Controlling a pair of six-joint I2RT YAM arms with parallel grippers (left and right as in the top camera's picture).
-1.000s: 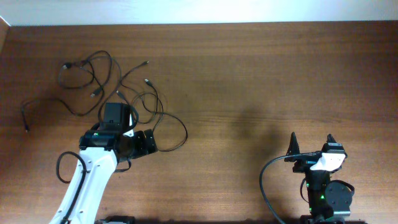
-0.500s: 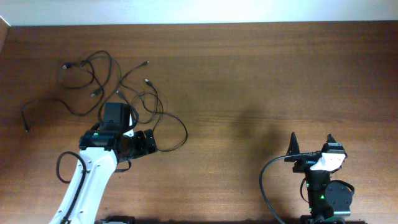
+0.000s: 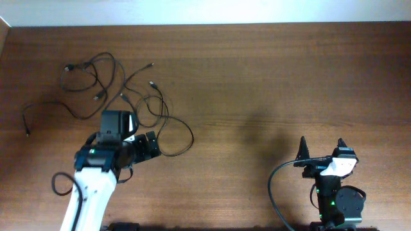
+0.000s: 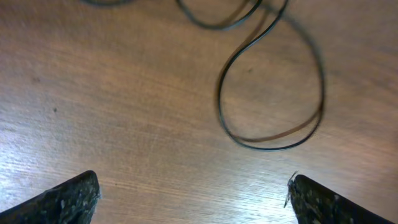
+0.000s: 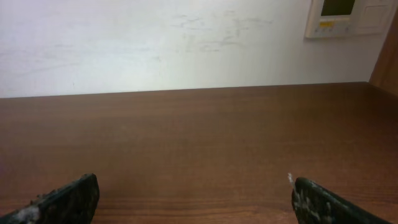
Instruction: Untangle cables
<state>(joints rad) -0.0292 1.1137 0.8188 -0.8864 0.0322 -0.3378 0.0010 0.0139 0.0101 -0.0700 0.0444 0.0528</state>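
Sprawling in a loose tangle on the table's (image 3: 257,77) far left, the cables (image 3: 138,96) are lying free; the left gripper (image 4: 196,199) is hovering over one loop, jaws wide to straddle it, while the right gripper (image 3: 321,151) is idling, jaws wide.

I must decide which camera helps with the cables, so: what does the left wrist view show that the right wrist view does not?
Only the left wrist view: a loop of thin black cable lying on the table. Only the right wrist view: a white wall with a small panel, no cable. Both: the wooden table, and the open left pincer or right pincer at the bottom corners.
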